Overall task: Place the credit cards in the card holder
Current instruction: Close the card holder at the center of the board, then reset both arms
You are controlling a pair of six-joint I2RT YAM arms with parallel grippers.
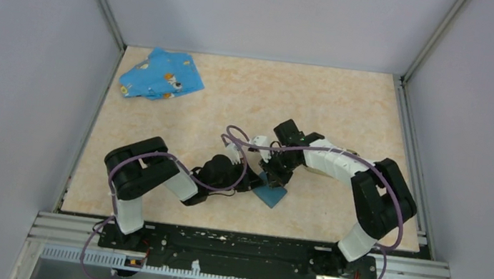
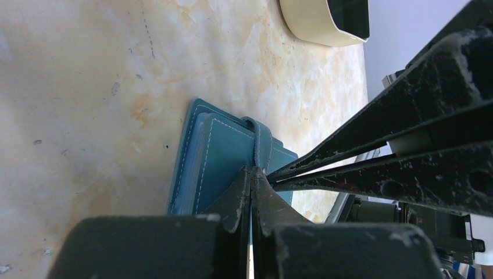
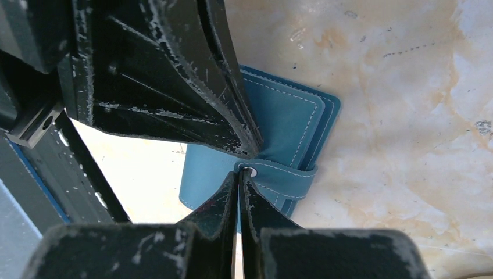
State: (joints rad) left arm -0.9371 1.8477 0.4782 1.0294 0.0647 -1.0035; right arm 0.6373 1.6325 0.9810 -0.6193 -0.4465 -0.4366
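A blue flat case with a stitched strap lies on the table near the front. The left gripper is shut, its tips resting on the case beside the strap. The right gripper is also shut, its tips at the strap's end by the metal snap. The two grippers meet tip to tip over the case. A box, tan-rimmed with a dark inside, stands beyond the case at the top edge of the left wrist view. No credit cards show.
A blue patterned cloth lies crumpled at the far left corner. Grey walls with metal posts close the table on three sides. The right arm's fingers cross the left wrist view, and the left arm's fingers fill the upper left of the right wrist view.
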